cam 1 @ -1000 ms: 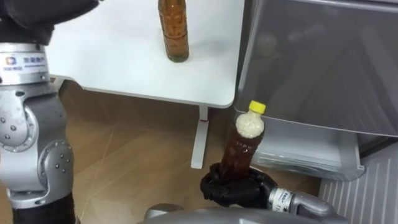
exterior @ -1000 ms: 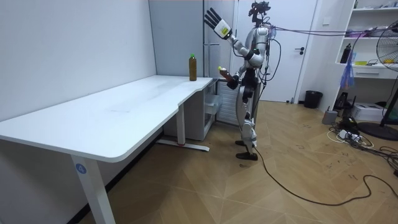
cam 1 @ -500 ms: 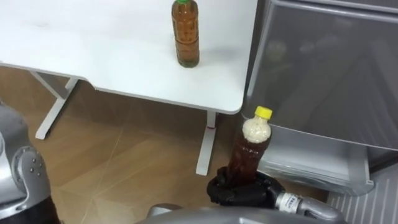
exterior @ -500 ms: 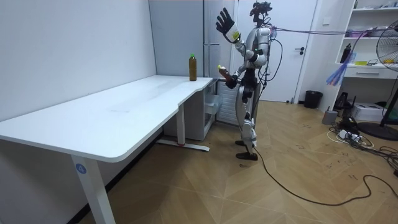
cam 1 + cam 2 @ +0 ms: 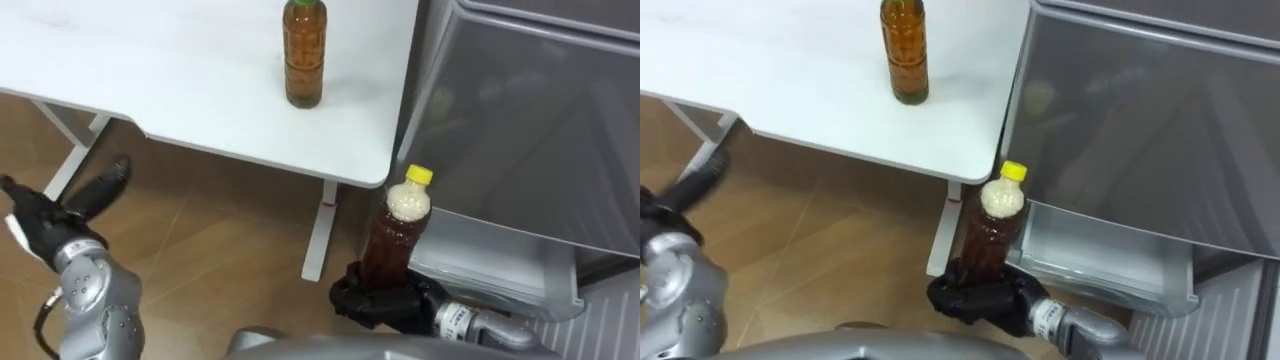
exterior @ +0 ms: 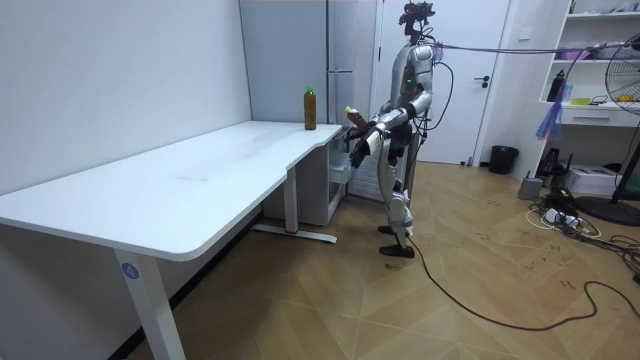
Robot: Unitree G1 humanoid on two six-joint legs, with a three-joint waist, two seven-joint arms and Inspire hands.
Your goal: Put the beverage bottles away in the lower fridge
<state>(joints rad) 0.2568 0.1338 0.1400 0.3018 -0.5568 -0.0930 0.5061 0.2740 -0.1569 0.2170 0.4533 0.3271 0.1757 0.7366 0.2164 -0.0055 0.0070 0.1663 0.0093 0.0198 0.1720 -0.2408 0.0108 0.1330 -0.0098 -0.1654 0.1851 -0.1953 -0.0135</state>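
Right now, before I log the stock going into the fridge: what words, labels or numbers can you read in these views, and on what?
No text can be read.
Green-capped bottle on the white table: any print too blurred.
Yellow-capped bottle in the right hand: dark label, illegible.
Red mark on the far table leg: too small.
Round blue sticker on the nearest table leg, room view: too small.

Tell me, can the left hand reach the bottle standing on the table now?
Probably yes. The left hand is open and empty, over the floor off the table's edge; nothing stands between it and the bottle, though it must stretch well forward.
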